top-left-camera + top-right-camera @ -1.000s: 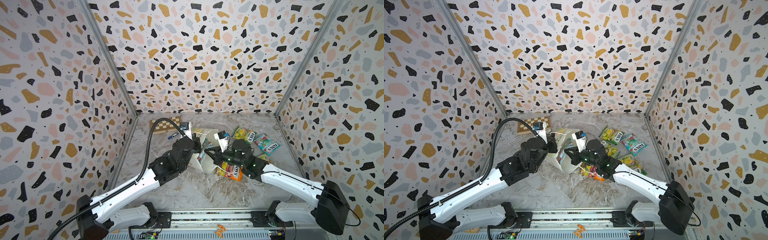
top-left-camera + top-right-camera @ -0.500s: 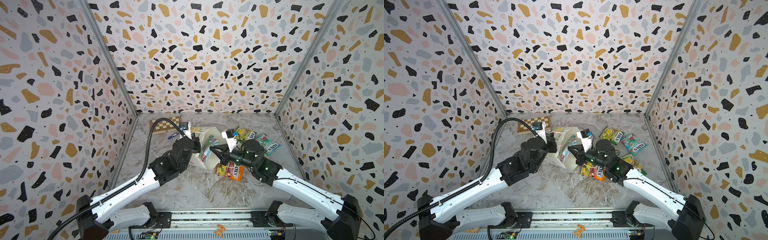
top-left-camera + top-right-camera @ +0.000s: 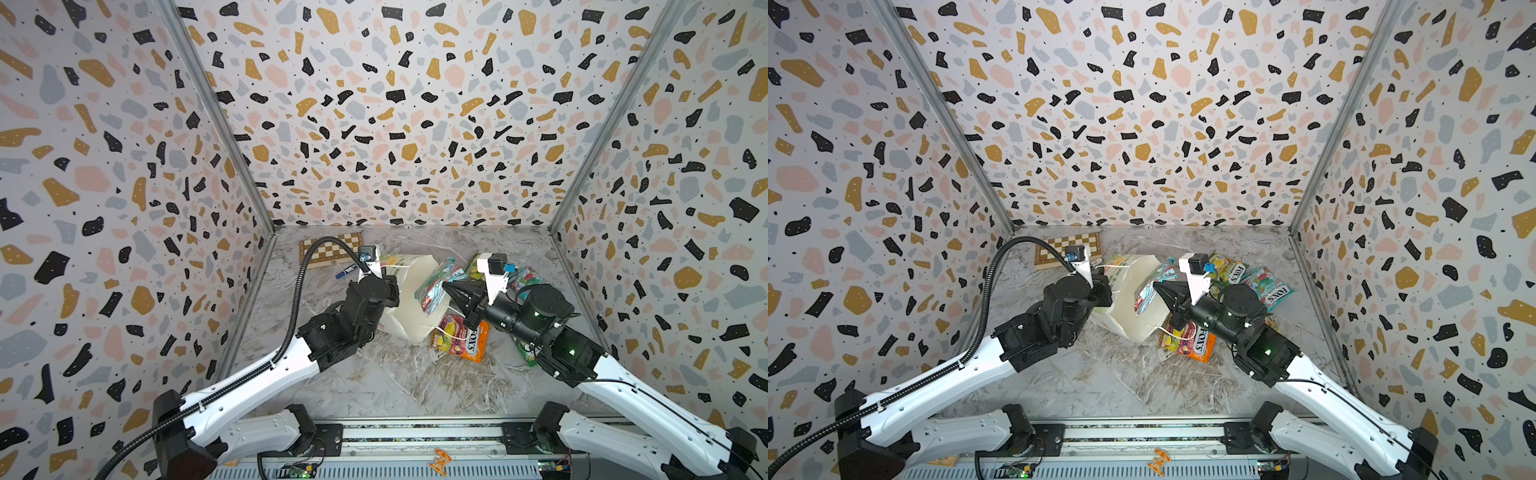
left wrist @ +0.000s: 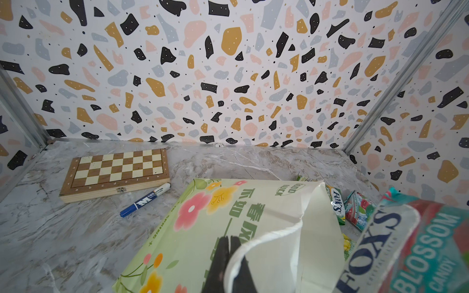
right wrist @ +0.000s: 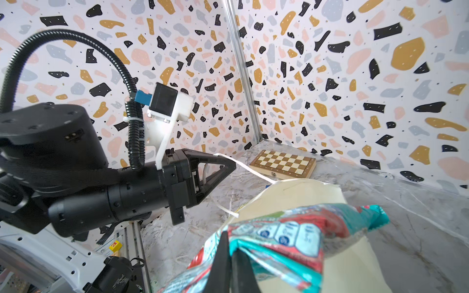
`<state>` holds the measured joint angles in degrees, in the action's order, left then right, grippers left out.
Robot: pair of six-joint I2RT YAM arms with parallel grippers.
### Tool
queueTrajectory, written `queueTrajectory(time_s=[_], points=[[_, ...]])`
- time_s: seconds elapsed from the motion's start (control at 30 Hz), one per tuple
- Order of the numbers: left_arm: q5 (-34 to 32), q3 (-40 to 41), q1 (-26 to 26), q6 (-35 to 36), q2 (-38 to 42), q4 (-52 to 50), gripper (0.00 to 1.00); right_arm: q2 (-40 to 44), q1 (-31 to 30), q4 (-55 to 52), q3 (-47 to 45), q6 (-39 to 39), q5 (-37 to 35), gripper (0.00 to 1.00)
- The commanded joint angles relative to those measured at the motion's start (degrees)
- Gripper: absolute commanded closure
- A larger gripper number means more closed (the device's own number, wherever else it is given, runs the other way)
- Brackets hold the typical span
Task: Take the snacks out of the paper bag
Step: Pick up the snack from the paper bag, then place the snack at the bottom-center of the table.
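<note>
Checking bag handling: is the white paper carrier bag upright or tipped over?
Tipped over: the white paper carrier bag lies on its side, flowered face upward.

The marble tabletop [image 3: 399,382] bears a chessboard [image 3: 328,249], marker [image 3: 345,272], paper bag [image 3: 409,307] and snacks [image 3: 461,338].

Stereo head overhead, one camera on each wrist.
Both top views look down and forward from high at the near edge, across the worktop [image 3: 395,374] to the back wall [image 3: 395,124], and are nearly identical. The left wrist view skims close over the paper bag [image 4: 228,215] toward the chessboard [image 4: 116,172]. The right wrist view, as close, faces the left end effector [image 5: 229,166], sharing bag and chessboard.
</note>
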<state>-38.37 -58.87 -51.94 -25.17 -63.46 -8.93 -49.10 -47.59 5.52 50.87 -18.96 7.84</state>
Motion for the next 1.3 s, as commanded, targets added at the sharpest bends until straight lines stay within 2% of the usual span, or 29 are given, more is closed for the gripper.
queueTrajectory(time_s=[0.0, 0.27, 0.4, 0.57, 0.7, 0.77, 0.97, 1.27], points=[[-2.7, -0.68, -0.15, 0.95, 1.27, 0.16, 1.0, 3.54, 0.18, -1.01, 3.61, 2.93, -6.05, 1.0], [-4.02, -0.72, -0.05, 1.35, 1.5, -0.1, 1.0, 3.81, 1.23, -13.39, 7.23, 5.67, -23.33, 1.0], [-4.34, -0.75, -0.04, 1.28, 1.72, -0.3, 1.0, 2.45, 5.83, -19.59, 8.1, 3.69, -25.67, 1.0], [-5.13, -0.72, 0.08, 1.26, 2.07, -0.9, 1.0, 2.15, 16.96, -24.18, 6.5, 0.17, -17.17, 1.0], [-6.19, -0.77, 0.21, 1.26, 2.45, -1.53, 1.0, 1.85, 22.72, -26.62, 5.47, -0.35, -10.88, 1.0], [-6.62, -0.79, 0.34, 1.17, 2.55, -1.57, 1.0, 0.93, 24.43, -28.0, 5.54, 0.67, -5.47, 1.0], [-7.05, -0.53, 0.37, 0.55, 2.68, -1.49, 1.0, -1.3, 25.45, -30.68, 4.36, 2.06, 10.09, 1.0], [-11.24, -1.1, 1.1, -0.26, 2.72, -3.34, 1.0, -1.7, 25.45, -33.93, 0.92, 3.03, 19.12, 1.0]])
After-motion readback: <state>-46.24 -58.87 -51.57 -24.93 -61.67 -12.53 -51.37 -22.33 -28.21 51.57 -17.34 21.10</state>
